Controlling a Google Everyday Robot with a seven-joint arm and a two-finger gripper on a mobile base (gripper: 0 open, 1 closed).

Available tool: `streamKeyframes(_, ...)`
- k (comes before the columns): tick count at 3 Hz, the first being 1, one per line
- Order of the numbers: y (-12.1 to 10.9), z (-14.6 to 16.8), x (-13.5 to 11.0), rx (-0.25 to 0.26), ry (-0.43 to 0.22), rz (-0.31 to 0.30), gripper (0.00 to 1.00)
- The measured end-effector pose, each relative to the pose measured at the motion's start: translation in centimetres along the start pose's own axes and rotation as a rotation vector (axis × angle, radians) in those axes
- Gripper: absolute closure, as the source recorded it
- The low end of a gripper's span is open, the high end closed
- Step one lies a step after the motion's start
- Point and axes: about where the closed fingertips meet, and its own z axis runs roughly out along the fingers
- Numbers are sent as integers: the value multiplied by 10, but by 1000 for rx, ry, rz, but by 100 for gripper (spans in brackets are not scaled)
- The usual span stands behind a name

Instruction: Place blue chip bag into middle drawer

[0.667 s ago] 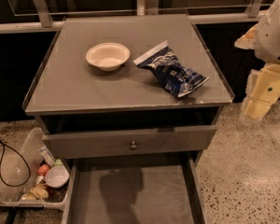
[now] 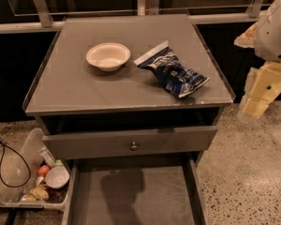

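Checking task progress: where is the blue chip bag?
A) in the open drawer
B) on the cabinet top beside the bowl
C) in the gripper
B: the blue chip bag lies on the cabinet top beside the bowl; the gripper hangs apart, off the cabinet's right side.

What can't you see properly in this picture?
In the camera view:
Gripper, right of the table: arm above it cut off by the right edge.
Drawer: near end cut off by the bottom edge.
Chip bag: lettering too small to read.
Floor bin, left: contents too small to name.
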Motion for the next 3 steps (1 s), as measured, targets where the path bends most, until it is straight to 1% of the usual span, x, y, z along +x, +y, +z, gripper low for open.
streamKeyframes(1,-13,19,-10,2,-60,21,0)
streamKeyframes(2,-29,45,-14,-5,-169,54,0)
streamKeyframes(3,-47,66,-24,22,-266,84,0)
